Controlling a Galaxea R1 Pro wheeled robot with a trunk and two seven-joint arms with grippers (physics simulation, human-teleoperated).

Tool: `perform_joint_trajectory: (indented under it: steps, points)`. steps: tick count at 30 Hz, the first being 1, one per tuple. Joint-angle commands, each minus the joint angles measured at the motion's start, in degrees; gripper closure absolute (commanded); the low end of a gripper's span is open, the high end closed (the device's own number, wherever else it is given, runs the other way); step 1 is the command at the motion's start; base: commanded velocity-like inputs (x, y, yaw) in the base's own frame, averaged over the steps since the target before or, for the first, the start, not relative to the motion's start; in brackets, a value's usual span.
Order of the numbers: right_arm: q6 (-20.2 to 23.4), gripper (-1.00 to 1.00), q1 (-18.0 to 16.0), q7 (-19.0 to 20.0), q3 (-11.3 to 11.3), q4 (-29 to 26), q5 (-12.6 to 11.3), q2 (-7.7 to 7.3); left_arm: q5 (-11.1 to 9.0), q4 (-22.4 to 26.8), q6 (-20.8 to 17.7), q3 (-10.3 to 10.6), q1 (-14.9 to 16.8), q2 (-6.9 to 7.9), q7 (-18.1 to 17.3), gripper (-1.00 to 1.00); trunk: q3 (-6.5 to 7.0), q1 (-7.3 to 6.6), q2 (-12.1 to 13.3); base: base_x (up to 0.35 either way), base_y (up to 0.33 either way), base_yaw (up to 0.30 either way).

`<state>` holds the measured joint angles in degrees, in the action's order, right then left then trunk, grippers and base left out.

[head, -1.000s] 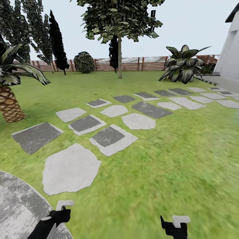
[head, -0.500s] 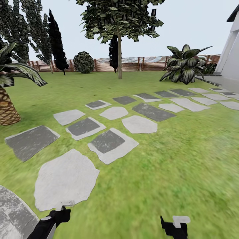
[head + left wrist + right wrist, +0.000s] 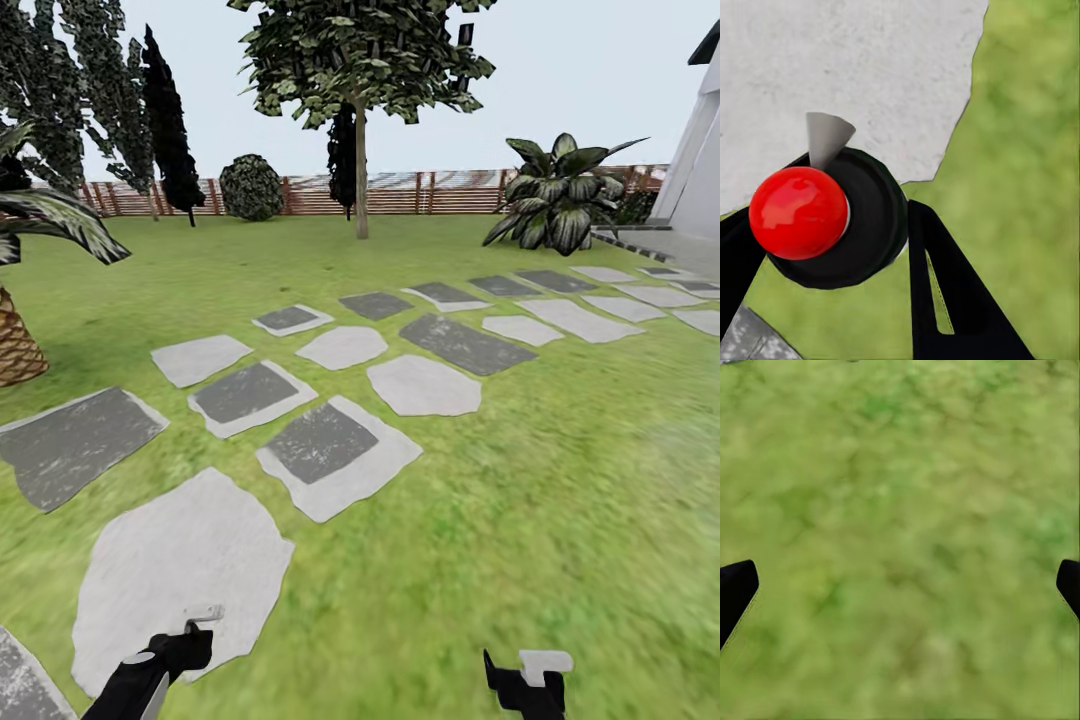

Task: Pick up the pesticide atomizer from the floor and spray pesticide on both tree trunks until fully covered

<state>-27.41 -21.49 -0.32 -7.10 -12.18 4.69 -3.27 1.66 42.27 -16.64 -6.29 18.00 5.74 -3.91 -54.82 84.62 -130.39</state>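
Note:
The pesticide atomizer (image 3: 832, 221) has a round black body, a glossy red ball on top and a grey cone nozzle. In the left wrist view it sits between the black fingers (image 3: 945, 292) of my left gripper (image 3: 832, 262), which is shut on it above a pale paving stone and grass. In the head view my left gripper (image 3: 185, 640) is low at the bottom left. My right gripper (image 3: 525, 680) hangs at the bottom right, open over bare grass (image 3: 900, 510). Far ahead stands a tree with a straight grey-tan trunk (image 3: 360, 175) and leaves only high up.
Grey and whitish stepping stones (image 3: 335, 455) cross the lawn from the near left to the far right. A short palm (image 3: 15, 340) stands at the left edge, and a broad-leaved shrub (image 3: 560, 205) and a white wall (image 3: 700, 170) at the right. A slatted wooden fence (image 3: 400, 195) closes the far side.
The whole head view has shifted: the stones and the palm have slid left and toward the bottom, so the camera has moved forward. Both arms keep the same pose.

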Motion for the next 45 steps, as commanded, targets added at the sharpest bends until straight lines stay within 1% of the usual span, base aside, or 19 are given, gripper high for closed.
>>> perform_joint_trajectory:
  steps: [1, 45]
  points:
    - [-0.19, -1.00, -0.04, -0.03, -0.37, 0.05, 0.50, 0.02, 0.19, 0.10, -0.33, -0.22, 0.02, -0.03, -0.40, 1.00, -0.05, 0.03, -0.02, 0.340, 0.000, 0.000]
    - [-0.19, -1.00, -0.04, -0.03, -0.37, 0.11, 0.50, 0.02, 0.19, 0.10, -0.33, -0.22, -0.07, -0.03, -0.38, 1.00, -0.05, 0.03, -0.02, 0.343, 0.000, 0.000]
